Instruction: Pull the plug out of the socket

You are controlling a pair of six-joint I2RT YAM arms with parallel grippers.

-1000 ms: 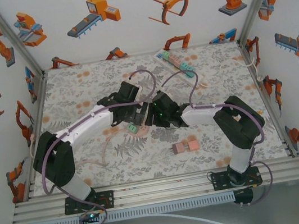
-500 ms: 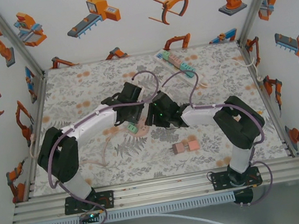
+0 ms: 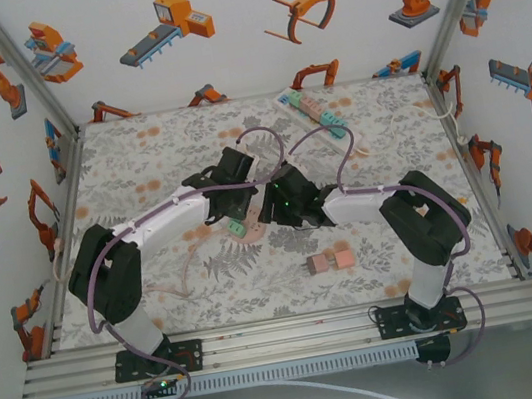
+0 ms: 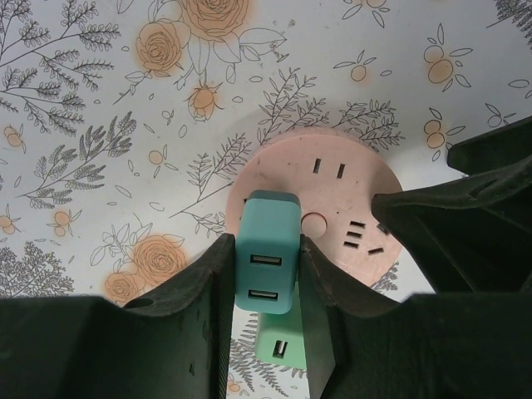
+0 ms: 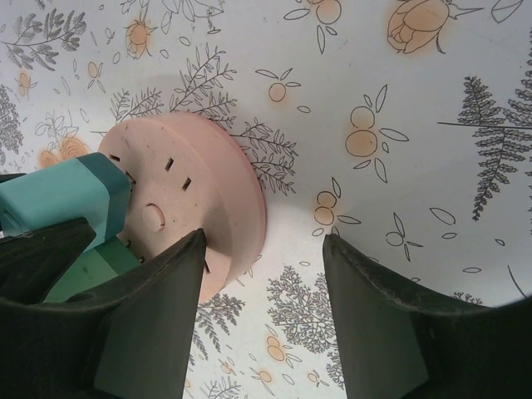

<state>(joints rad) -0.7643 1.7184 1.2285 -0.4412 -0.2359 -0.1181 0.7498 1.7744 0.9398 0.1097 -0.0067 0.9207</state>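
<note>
Squarely pinched by the left gripper point(image 4: 266, 246): teal USB charger plug point(image 4: 266, 249), boxy with rounded corners, two USB ports stacked on its near face. Black fingers point(image 4: 208, 283) pressed against both of its flanks, no gap on either side. Seated in the round pink socket point(image 4: 332, 187), at that disc's edge, prongs hidden. Several dark slot pairs and a small round centre mark across the pink face. Just beside the teal plug, lower in the left wrist view, a light green plug point(image 4: 278, 349) with one slot on its face.

From the right wrist, shown instead: thickness of the pink disc and its side wall, lying flat on the floral tablecloth point(image 5: 399, 125), plus a darker teal band at the plug's socket end. Right gripper point(image 5: 262, 241) spread, one finger over the near part of the disc, the other standing off the rim with bare cloth between. Hard to tell whether that first finger bears on the socket.

From above, ports and slots too small to read. Both grippers nose to nose at mid-table, green plug a small speck beneath them. Also up there, well apart: a white power strip point(image 3: 311, 111) with coloured plugs near the far edge, and a pinkish adapter block point(image 3: 330, 262) nearer the arm bases
</note>
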